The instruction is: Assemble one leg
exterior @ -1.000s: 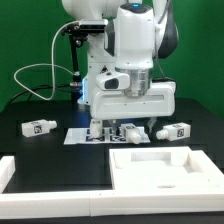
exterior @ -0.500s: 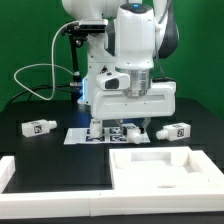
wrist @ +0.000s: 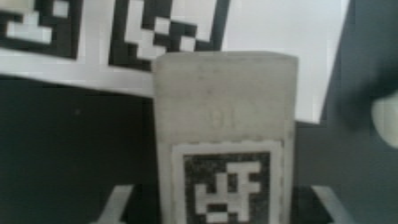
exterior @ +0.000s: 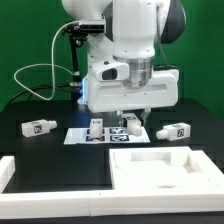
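My gripper [exterior: 131, 118] is shut on a leg [exterior: 133, 126], a short white peg with a black-and-white tag, and holds it just above the marker board [exterior: 80, 137]. In the wrist view the leg [wrist: 222, 110] stands between the two pale fingers [wrist: 125, 205], with my gripper [wrist: 217, 208] closed on its tagged end. Another leg [exterior: 97, 127] lies on the marker board. Two more legs lie on the black table, one at the exterior view's left [exterior: 40, 127] and one at its right [exterior: 175, 131].
A large flat white panel with a raised rim [exterior: 165, 170] lies at the front right. A white L-shaped border piece [exterior: 25, 172] lies at the front left. The robot base and cables stand behind. The marker board's tags [wrist: 107, 35] show in the wrist view.
The arm has risen, lifting the gripped leg a little off the marker board. The other legs have not moved.
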`<control>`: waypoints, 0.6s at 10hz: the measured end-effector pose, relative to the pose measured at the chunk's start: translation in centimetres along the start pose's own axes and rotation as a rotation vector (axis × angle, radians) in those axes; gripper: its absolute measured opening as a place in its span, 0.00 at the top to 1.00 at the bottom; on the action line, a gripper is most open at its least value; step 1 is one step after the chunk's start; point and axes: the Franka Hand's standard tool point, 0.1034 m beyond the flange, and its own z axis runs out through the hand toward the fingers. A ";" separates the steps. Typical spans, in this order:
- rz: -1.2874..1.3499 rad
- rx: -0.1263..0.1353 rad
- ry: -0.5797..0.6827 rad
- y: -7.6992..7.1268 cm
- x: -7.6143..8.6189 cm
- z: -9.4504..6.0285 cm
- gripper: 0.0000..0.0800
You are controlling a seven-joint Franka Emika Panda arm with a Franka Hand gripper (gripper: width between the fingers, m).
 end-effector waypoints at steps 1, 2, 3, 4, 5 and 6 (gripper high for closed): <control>0.083 0.003 -0.004 -0.1 -0.1 0.2 0.64; 0.130 0.003 -0.006 -0.1 -0.2 0.3 0.64; 0.142 0.000 0.018 -0.1 0.0 0.6 0.64; 0.120 -0.007 0.054 0.3 -0.1 1.6 0.64; 0.077 0.002 0.058 1.7 0.2 1.5 0.64; 0.092 0.004 0.081 2.8 1.1 1.1 0.64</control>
